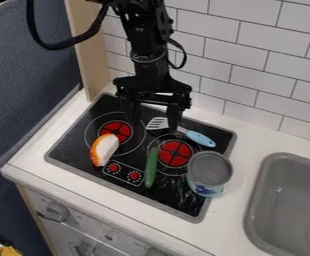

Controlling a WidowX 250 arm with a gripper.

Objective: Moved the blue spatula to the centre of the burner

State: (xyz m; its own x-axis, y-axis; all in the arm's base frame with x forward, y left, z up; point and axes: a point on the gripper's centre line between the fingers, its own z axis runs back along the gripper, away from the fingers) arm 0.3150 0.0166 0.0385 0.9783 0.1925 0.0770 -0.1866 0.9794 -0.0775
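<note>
Gripper over the spatula's slotted end, blue handle pointing off toward the sink.
From where I stand, the black two-finger gripper [153,123] hangs wide open, nothing held that I can see; the finger nearer the sink comes down by the spatula's neck, touching or not I can't tell. The light-blue-handled spatula with a slotted head [199,139] lies on the black glass stovetop [82,154], behind the sink-side burner, head between the fingers, its long axis slanting forward to the handle. I count one spatula, one orange-crusted white bread piece [104,149], one long green cucumber [151,168], one grey-topped patterned tin [210,170], two red-centred burners and one grey sink [293,200].
</note>
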